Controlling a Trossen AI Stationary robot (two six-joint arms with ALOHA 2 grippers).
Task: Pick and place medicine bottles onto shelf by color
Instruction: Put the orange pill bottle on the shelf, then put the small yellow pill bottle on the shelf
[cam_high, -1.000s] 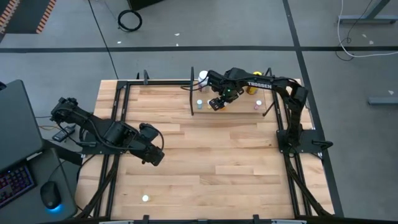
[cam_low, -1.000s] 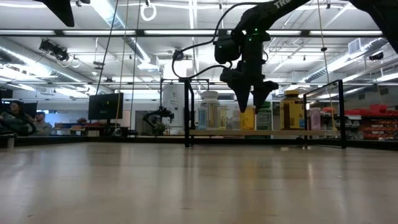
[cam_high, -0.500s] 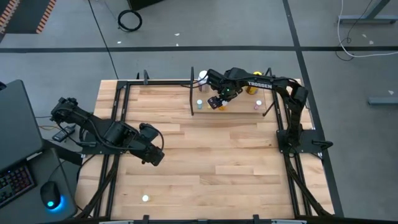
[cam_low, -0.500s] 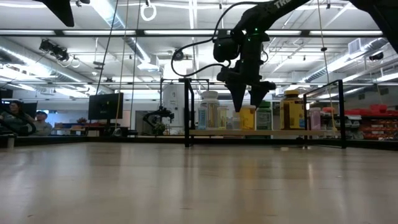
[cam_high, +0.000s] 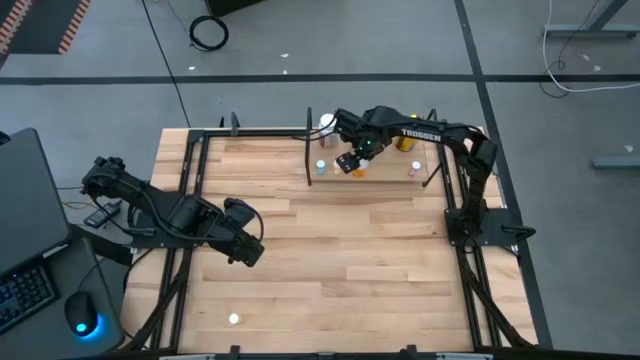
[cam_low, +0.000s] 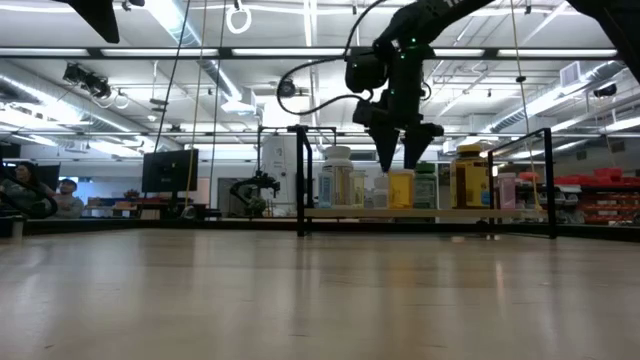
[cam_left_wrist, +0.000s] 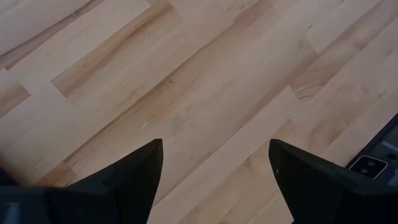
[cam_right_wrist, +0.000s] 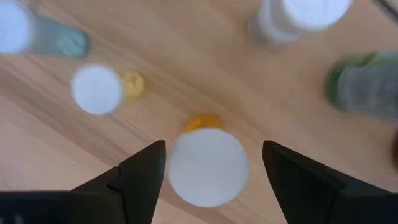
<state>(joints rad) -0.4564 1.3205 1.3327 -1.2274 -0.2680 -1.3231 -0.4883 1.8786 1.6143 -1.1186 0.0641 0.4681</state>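
Both end effectors open: right end effector (cam_low: 400, 165) above the shelf (cam_low: 420, 213), left end effector (cam_left_wrist: 214, 180) over the wooden table (cam_high: 340, 250).

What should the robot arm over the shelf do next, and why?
Probably lift clear and back away. The right gripper hangs open just above an orange bottle standing on the shelf, so that one looks placed, and one small white bottle waits on the table.

A grey concrete floor (cam_high: 330, 40) surrounds the wooden table (cam_high: 330, 250). Beyond the table's far edge a coiled black cable (cam_high: 209, 32) lies on the floor. Beside its left edge stands a desk with a keyboard (cam_high: 25, 290) and mouse (cam_high: 80, 320). Long ceiling lights (cam_low: 90, 75) run overhead, above a dark monitor (cam_low: 168, 170).
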